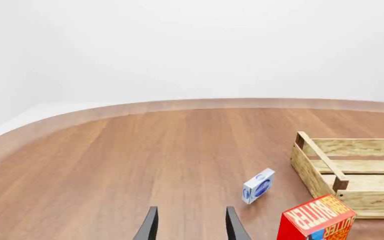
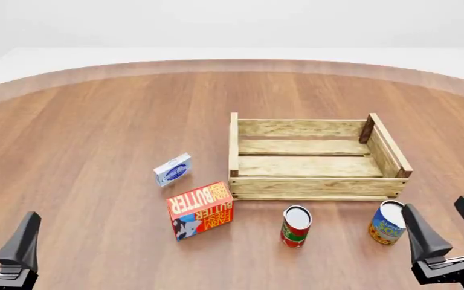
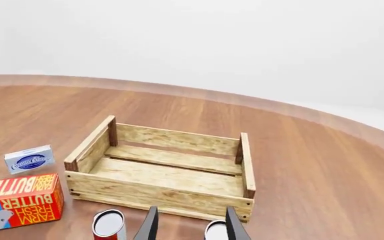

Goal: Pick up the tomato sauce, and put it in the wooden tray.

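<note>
Wooden worktop (image 2: 95,133) carries the tomato sauce (image 2: 296,226) upright before the wooden tray (image 2: 316,181), well left of my right fingers (image 2: 449,226); both my fingers spread, empty

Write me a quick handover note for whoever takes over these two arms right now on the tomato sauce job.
Left gripper: open, holding nothing, low at the near left of the table.
Right gripper: open, holding nothing, near right, just beside the blue-and-orange can.
Tomato sauce: standing upright on the table, just in front of the wooden tray, untouched.
Wooden tray: nothing in it.
Also on the table: butter box and a small blue-and-white box, left of the tray.
Done: nothing yet.
Left: grasp the tomato sauce, probably with the right arm as it looks closer, lift it and set it in the tray.
</note>
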Controlling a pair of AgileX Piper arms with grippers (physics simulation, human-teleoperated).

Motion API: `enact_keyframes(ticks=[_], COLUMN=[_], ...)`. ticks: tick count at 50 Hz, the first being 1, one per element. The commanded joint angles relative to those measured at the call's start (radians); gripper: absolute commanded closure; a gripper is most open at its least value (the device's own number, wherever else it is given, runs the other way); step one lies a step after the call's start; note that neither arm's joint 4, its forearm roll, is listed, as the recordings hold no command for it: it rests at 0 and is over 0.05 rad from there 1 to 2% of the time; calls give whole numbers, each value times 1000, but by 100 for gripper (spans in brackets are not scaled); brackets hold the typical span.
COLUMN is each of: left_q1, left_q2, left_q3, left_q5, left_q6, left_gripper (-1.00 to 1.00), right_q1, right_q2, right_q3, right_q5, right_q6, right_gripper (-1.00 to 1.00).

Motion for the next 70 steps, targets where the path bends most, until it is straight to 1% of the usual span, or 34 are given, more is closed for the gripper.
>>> enact_keyframes(ticks=[1,13,24,34,37,43,54,60,70], left_q1=[0,0,0,0,0,0,0,0,0], left_q2=[0,0,0,0,0,0,0,0,0], left_q3=[0,0,0,0,0,0,0,0,0], left_q5=[0,0,0,0,0,0,0,0,0], left_q6=[0,0,0,0,0,0,0,0,0], left_gripper=[-100,-100,-100,-100,-100,-100,-100,-100,-100], right_q1=[36,74,99,125,138,148,174,191,222], right_q2=[49,98,113,171,212,227,291,326,397], right_q3=[-10,-17,-24,-33,-39,-44,-42,-51,-70], right_q5=[-23,-52,-53,-87,-104,-112,-149,-160,-192], right_q6=[3,-2,-8,-13,5,-1,8,22,21], right_gripper=[-100,-100,-100,-100,-100,-100,-100,-100,-100])
